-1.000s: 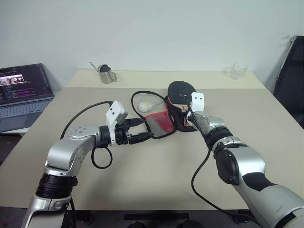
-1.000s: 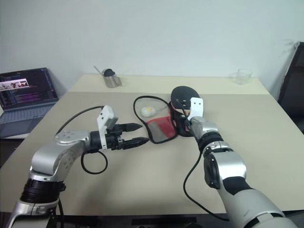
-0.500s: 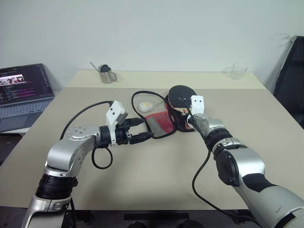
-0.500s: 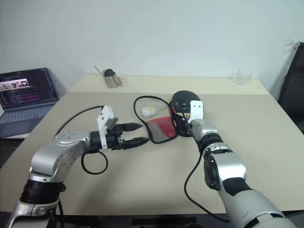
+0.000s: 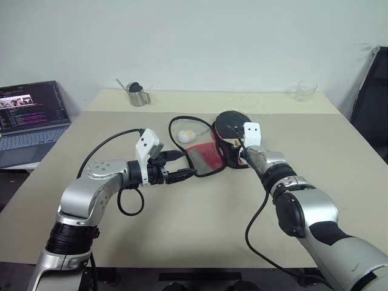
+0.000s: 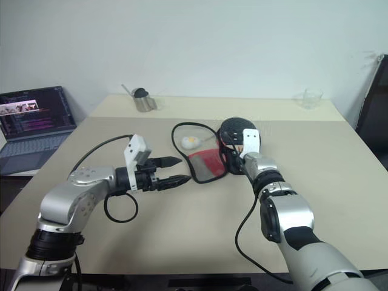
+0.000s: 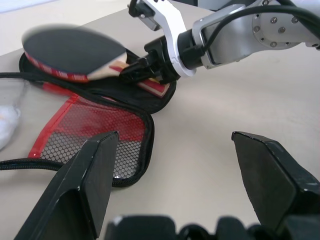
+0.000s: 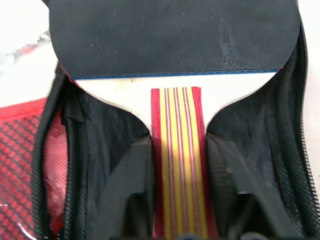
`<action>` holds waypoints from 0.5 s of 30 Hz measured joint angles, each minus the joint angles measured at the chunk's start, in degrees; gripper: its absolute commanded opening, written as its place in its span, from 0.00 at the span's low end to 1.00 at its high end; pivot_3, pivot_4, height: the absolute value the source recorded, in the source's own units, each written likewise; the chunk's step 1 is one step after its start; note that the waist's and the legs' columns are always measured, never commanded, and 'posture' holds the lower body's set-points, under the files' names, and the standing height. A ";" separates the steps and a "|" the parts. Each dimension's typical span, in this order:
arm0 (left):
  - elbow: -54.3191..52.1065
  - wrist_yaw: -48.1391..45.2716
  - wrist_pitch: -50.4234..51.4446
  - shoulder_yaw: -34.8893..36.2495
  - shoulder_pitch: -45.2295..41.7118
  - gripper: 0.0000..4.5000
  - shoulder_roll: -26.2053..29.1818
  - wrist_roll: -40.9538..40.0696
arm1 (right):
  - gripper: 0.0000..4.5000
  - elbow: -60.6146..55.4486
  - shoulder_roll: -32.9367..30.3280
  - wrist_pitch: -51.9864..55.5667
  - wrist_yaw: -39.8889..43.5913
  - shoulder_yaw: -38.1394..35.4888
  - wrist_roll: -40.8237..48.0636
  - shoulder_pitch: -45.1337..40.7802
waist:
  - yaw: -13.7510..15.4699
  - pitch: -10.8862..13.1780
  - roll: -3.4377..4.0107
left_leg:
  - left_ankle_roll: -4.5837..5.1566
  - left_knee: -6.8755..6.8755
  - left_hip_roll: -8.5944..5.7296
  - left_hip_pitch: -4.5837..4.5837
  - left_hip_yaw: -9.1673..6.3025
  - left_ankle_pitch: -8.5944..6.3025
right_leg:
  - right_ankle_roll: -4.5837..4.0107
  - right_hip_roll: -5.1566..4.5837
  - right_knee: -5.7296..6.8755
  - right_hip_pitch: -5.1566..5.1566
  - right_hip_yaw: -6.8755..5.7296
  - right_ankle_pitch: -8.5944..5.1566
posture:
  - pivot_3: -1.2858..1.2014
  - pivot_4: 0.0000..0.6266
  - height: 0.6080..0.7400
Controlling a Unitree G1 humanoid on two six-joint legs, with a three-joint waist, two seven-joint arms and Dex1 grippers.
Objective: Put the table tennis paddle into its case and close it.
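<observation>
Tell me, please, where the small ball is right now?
The ball lies in the clear pocket of the case's opened flap, inside the black zip rim.

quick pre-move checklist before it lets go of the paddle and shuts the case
1. Table tennis paddle lies over the open case: ok.
2. Handle sits between the right gripper fingers: ok; whether they still press it: cannot tell.
3. Paddle fully down inside the zip edge: cannot tell; its head looks raised in the left wrist view.
4. Mesh flap folded out flat on the table, not yet closed: not ok.
5. Left gripper open and empty, near the flap: ok.
6. Ball in the case's opened flap: ok.
</observation>
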 measured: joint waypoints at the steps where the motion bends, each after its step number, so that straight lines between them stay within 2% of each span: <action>1: 0.00 0.00 -0.03 0.00 0.00 0.88 0.00 0.03 | 0.67 0.07 0.00 0.09 -0.02 -0.25 0.02 0.15 | 0.00 0.00 0.00 | 0.00 0.00 0.00 0.00 0.00 0.00 | 0.00 0.00 0.00 0.00 0.00 0.00 | 0.52 0.24 1.00; 5: 0.00 -0.01 -0.12 -0.04 -0.01 0.88 0.00 0.08 | 0.96 0.07 -0.06 0.12 -0.13 -0.48 0.01 0.29 | 0.00 0.00 0.00 | 0.00 -0.01 0.01 0.01 0.00 0.00 | 0.00 0.00 0.00 0.00 0.00 0.00 | 0.52 0.24 1.00; 6: 0.01 -0.01 -0.16 -0.05 -0.02 0.88 0.00 0.10 | 0.99 0.07 -0.08 0.12 -0.11 -0.50 0.02 0.29 | 0.00 0.00 0.00 | 0.00 0.00 0.01 0.01 0.00 0.00 | 0.00 0.00 0.00 0.00 0.00 0.00 | 0.52 0.24 1.00; 15: 1.60 0.76 -1.73 -0.19 -0.55 0.88 -0.10 1.34 | 0.99 -0.63 -0.80 1.70 2.18 0.16 -0.18 0.23 | 0.01 0.00 0.00 | 0.00 0.00 0.00 0.02 -0.01 0.00 | 0.00 0.01 0.02 0.00 -0.01 0.00 | 0.52 0.24 1.00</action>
